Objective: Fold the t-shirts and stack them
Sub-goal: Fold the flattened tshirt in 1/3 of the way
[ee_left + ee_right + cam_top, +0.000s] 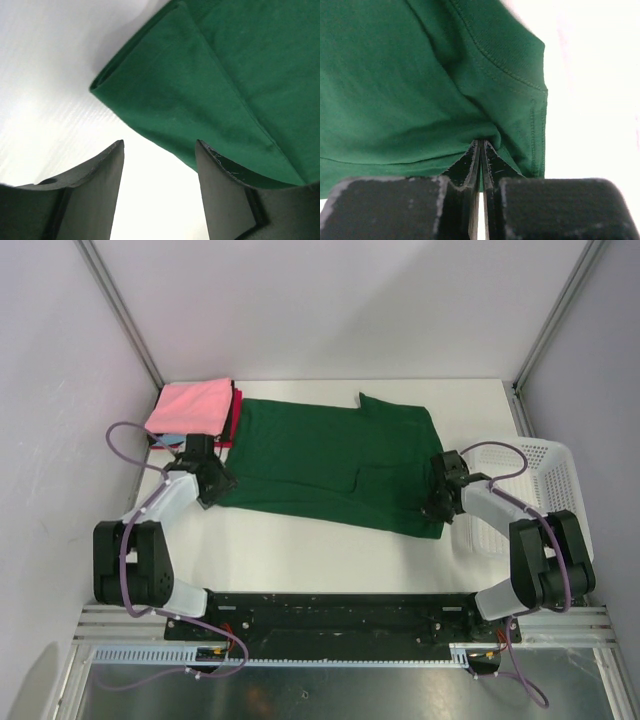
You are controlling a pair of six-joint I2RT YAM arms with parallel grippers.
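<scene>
Mostly smooth, soft-folded dark green t-shirt (320, 455).

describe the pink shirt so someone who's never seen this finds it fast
On the white table, look to the far left corner, past the big spread-out dark green cloth t-shirt. The folded pink cloth t-shirt tops the small stack there, the only pink thing in view.

Top camera looks down over the white table (300, 550); both wrist cameras hug the same dark green cloth t-shirt (330, 465).
</scene>
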